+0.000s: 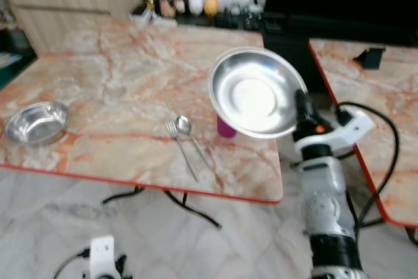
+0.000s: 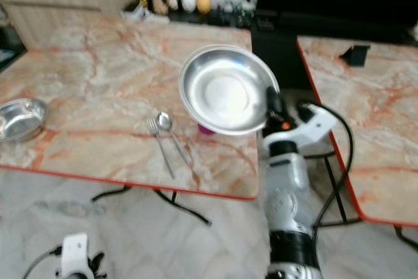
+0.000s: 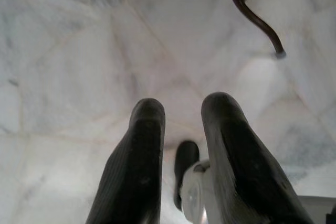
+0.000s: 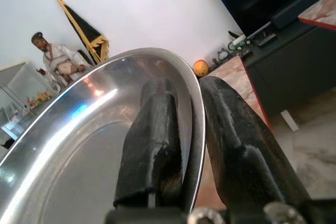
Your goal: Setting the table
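Our right gripper (image 4: 184,129) pinches the rim of a steel plate (image 1: 255,93), held tilted above the table (image 1: 124,76) edge — over a pink cup (image 1: 226,127), near fork (image 1: 181,143) and spoon (image 1: 191,132). Our left gripper (image 3: 181,145) hangs parted above the floor (image 3: 79,51).

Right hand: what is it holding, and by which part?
The right hand holds the steel plate by its rim, one finger inside and one outside, above the table edge.
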### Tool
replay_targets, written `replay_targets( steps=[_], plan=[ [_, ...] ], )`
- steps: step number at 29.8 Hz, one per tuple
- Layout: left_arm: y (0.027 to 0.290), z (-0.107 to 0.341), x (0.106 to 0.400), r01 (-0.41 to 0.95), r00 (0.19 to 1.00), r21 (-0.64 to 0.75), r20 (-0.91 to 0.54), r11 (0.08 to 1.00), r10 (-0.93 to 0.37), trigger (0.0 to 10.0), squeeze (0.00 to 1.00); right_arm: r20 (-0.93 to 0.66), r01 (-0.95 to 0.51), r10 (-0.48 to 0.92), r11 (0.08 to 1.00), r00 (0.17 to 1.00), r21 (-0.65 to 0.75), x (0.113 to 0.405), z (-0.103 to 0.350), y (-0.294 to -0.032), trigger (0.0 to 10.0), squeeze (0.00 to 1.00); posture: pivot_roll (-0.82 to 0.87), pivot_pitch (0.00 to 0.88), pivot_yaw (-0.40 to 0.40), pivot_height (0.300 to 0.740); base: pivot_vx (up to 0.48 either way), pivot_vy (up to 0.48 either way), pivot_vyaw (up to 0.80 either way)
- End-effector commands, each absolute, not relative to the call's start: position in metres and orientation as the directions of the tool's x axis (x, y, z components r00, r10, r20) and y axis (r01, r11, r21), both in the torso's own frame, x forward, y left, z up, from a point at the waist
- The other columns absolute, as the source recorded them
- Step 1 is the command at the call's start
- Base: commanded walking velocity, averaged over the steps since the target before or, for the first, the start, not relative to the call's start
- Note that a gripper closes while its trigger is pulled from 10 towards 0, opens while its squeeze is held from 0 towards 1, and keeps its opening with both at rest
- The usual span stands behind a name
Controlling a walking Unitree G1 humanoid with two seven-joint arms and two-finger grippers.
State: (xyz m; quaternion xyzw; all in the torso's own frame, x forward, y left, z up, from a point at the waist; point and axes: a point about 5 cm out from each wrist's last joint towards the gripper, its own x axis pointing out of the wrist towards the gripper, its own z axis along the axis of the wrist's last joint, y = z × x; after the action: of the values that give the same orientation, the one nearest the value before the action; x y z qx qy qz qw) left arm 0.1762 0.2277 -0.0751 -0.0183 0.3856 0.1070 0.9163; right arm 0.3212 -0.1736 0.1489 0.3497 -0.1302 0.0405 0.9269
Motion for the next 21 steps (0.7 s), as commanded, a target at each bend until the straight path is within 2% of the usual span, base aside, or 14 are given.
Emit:
replay_targets(
  steps=[1,21],
  plan=[
    [0.2282,-0.0768,0.1731,-0.201,0.667,0.055,-0.723,0.978,0.178,10.0,0.00,0.312,-0.201,-0.007,0.752,0.950,0.628,0.3236,0.1612,-0.1707,10.0,0.00,0.03,0.000,-0.082,0.740,0.000,-0.289,0.00],
    [0.2300,-0.0769,0.1724,-0.196,0.663,0.057,-0.727,0.979,0.175,10.0,0.00,0.319,-0.205,-0.007,0.752,0.948,0.626,0.3262,0.1639,-0.1682,10.0,0.00,0.00,0.000,-0.068,0.740,0.000,-0.297,0.00]
  ],
)
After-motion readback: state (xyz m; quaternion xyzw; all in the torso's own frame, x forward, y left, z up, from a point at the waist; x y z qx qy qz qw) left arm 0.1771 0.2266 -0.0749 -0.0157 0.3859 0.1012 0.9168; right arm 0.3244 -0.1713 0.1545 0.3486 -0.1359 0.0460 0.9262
